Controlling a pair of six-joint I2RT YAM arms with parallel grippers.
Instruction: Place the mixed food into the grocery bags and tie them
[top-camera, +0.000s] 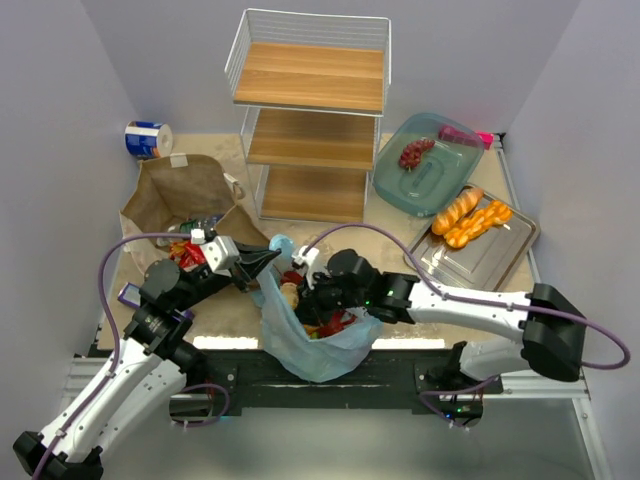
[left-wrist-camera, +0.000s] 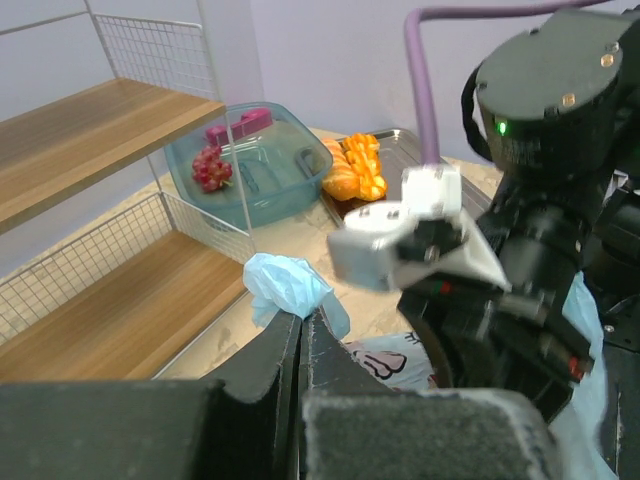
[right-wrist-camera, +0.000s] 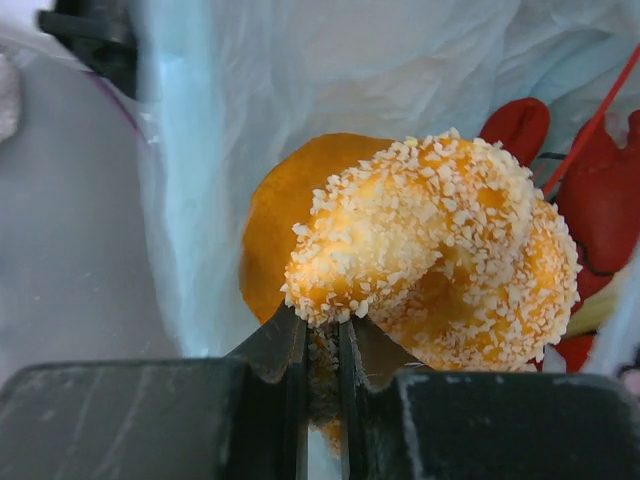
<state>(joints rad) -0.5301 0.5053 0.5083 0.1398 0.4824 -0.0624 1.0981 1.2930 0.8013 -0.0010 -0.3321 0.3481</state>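
The light-blue plastic bag (top-camera: 318, 352) hangs open over the table's near edge. My left gripper (top-camera: 270, 261) is shut on a bunched piece of the bag's rim (left-wrist-camera: 285, 284), its jaws (left-wrist-camera: 303, 318) pressed together on the plastic. My right gripper (top-camera: 303, 290) reaches into the bag's mouth and is shut on a crumb-coated orange bread (right-wrist-camera: 440, 250), pinching its lower edge (right-wrist-camera: 322, 325). A red lobster (right-wrist-camera: 590, 190) lies in the bag beside the bread. The brown paper bag (top-camera: 180, 195) lies at the left with a red packet (top-camera: 185, 253) at its mouth.
A white wire rack with wooden shelves (top-camera: 310, 120) stands at the back. A teal dish (top-camera: 430, 175) and a metal tray (top-camera: 500, 255) with two braided breads (top-camera: 470, 218) sit on the right. A blue-and-white roll (top-camera: 148, 138) stands at the back left.
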